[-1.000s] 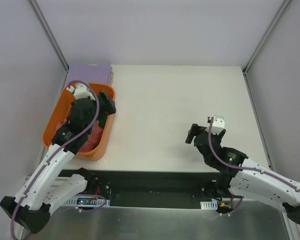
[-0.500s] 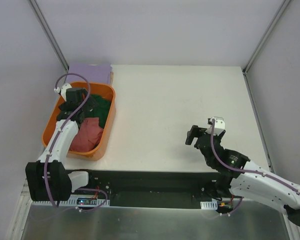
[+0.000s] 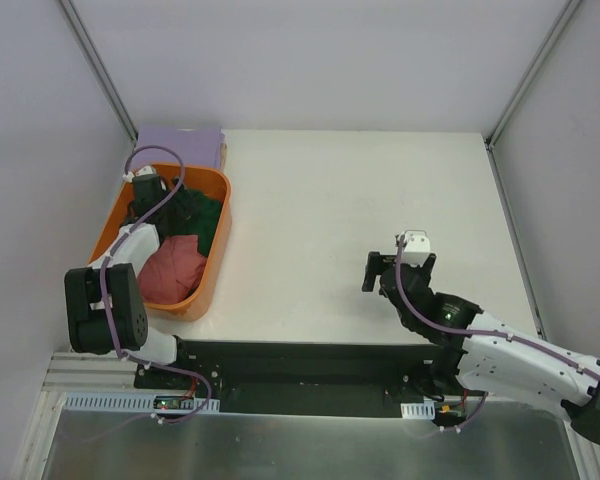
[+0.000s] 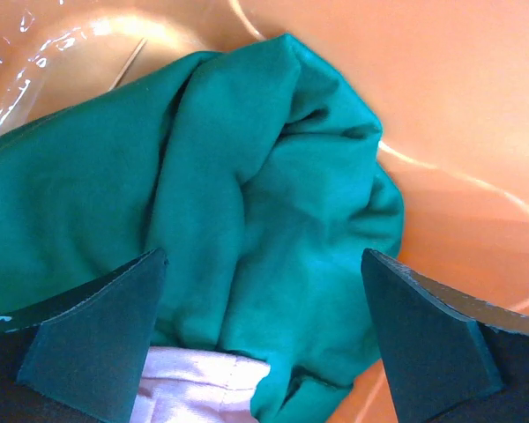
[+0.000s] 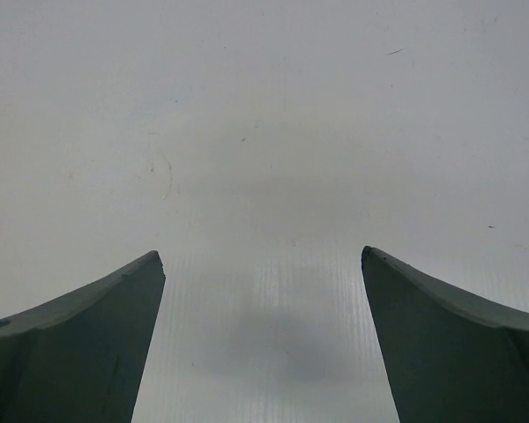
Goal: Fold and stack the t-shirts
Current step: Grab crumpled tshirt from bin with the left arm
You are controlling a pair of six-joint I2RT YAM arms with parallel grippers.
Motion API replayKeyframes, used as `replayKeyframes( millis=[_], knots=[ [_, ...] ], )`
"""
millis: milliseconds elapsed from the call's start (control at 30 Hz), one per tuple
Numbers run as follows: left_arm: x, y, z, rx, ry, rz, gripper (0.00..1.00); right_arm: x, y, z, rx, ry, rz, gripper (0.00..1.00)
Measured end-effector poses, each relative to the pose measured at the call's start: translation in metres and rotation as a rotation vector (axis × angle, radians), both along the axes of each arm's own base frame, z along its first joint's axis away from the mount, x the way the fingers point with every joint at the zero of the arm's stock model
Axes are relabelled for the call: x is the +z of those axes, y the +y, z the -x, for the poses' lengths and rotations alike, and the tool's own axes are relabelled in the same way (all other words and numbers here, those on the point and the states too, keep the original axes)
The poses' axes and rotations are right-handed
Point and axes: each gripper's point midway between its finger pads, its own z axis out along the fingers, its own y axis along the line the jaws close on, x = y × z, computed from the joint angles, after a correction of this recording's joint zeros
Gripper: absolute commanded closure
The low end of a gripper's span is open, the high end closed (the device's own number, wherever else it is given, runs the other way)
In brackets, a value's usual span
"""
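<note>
Three shirts are showing. Two are lying crumpled in the one orange basket (image 3: 218, 255), the green shirt (image 4: 247, 176) at its far end and the pink shirt (image 3: 170, 268) at its near end, while the lavender shirt (image 3: 180, 142) is sitting flat on the table (image 3: 360, 180) just behind the basket. Of two grippers, the left gripper (image 4: 263, 264) is hanging over the green shirt, fingers spread, gripping nothing; the right gripper (image 5: 260, 260) is hovering over bare table, well apart from the basket, also spread and holding nothing.

no readable text, labels or numbers
</note>
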Motion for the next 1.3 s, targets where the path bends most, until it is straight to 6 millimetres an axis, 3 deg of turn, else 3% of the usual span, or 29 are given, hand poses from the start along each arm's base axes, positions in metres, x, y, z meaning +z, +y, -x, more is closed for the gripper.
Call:
replayKeyframes(
  millis=[133,233,333,367,500,600,733,967,1133,1300],
  knots=[
    [-0.010,0.001,-0.002,-0.007,0.017,-0.006,0.22,-0.005,0.002,-0.002,0.005,0.013,0.037,0.04],
    [-0.016,0.001,-0.003,-0.012,0.028,-0.010,0.40,-0.008,0.004,-0.002,0.013,0.023,0.058,0.04],
    [-0.025,0.003,-0.003,-0.020,0.049,-0.010,0.67,-0.007,0.006,-0.003,0.019,0.028,0.067,0.04],
    [-0.035,0.003,-0.003,-0.032,0.073,-0.018,1.00,-0.007,0.007,-0.004,0.021,0.029,0.066,0.04],
    [-0.034,0.003,-0.002,-0.044,0.071,-0.028,1.00,-0.004,0.011,-0.003,0.033,0.032,0.055,0.04],
    [-0.022,0.002,-0.001,-0.054,0.035,-0.035,1.00,-0.004,0.011,-0.003,0.037,0.032,0.050,0.04],
    [0.021,0.002,0.018,-0.038,-0.101,-0.067,1.00,0.002,0.012,-0.002,0.043,0.021,0.026,0.04],
    [0.148,0.000,0.058,0.018,-0.499,-0.106,1.00,0.017,0.012,-0.001,0.046,-0.022,-0.051,0.04],
    [0.218,-0.004,0.073,0.038,-0.665,-0.076,1.00,0.019,0.012,0.000,0.053,-0.036,-0.084,0.04],
    [0.326,-0.016,0.073,-0.015,-0.820,-0.053,1.00,0.019,0.011,0.003,0.059,-0.046,-0.106,0.04]
  ],
)
